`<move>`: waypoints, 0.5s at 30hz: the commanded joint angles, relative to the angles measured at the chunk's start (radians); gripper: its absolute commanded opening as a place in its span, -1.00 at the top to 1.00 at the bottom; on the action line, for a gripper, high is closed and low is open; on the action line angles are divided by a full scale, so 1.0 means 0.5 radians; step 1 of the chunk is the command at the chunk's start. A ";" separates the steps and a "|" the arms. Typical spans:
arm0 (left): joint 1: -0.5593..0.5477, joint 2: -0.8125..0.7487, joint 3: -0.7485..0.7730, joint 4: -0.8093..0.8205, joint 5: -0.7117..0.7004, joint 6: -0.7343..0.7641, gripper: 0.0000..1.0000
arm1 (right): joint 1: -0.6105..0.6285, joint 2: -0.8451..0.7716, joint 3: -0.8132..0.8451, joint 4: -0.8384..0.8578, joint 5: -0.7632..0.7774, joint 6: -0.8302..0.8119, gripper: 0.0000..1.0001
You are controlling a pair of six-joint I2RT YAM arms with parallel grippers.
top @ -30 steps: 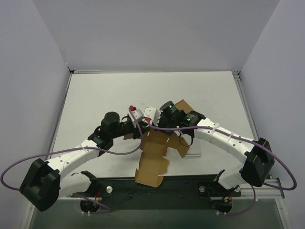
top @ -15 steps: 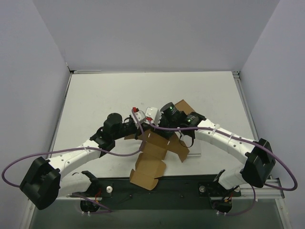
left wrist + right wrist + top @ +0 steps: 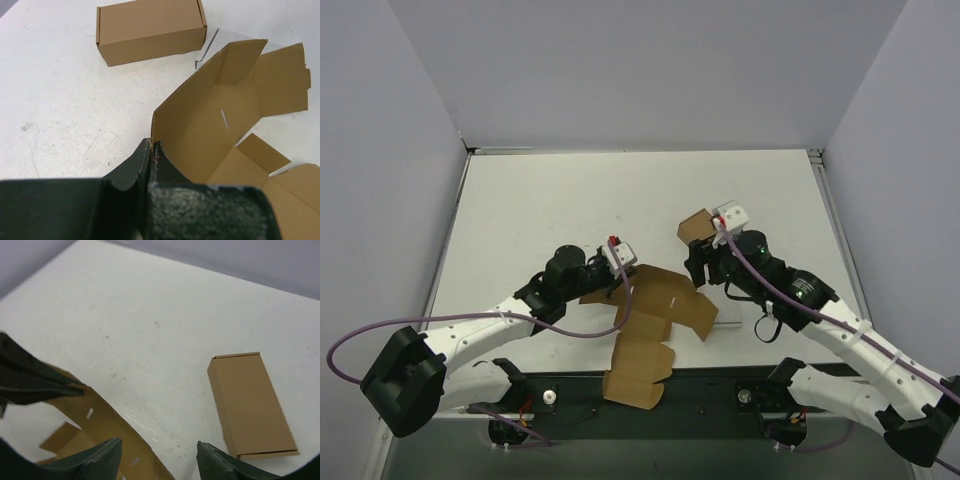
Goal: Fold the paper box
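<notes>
The paper box [image 3: 660,305] is a brown die-cut sheet lying partly raised at the near middle of the table, one flap hanging over the front edge. My left gripper [image 3: 620,268] is shut on its left edge; in the left wrist view the fingertips [image 3: 151,147] pinch the wall of the paper box [image 3: 215,115]. To the right, my right gripper [image 3: 698,268] stands open and apart from the sheet. In the right wrist view its open gripper [image 3: 160,455] hovers over the table, with the paper box [image 3: 95,425] at lower left.
A longer oblong brown carton [image 3: 698,228] lies just behind the right gripper, also seen as the carton [image 3: 150,30] and the carton [image 3: 250,400]. A small white-grey slab [image 3: 728,318] lies under the sheet's right side. Grey walls surround the table.
The right gripper has let go of the sheet, opened and drawn back to the right. The left gripper has shut on the sheet's left edge, and the sheet has shifted slightly.
</notes>
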State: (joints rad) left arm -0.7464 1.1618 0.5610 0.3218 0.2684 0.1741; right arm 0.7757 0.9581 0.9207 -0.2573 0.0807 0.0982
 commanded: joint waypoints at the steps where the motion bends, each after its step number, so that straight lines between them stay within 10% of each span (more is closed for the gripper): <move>1: -0.050 -0.035 -0.024 0.044 -0.125 0.050 1.00 | -0.002 -0.192 -0.184 0.057 0.085 1.001 -0.16; 6: -0.099 -0.072 -0.048 0.062 -0.218 0.075 1.00 | 0.178 -0.214 -0.497 0.658 -0.064 1.900 -0.07; 15: -0.143 -0.136 -0.076 0.077 -0.282 0.115 1.00 | 0.415 0.010 -0.728 1.180 0.341 2.531 -0.19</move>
State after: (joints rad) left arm -0.8051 1.1297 0.5228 0.3244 0.1570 0.2035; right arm 0.9810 0.9504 0.5663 0.1577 0.1181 1.1587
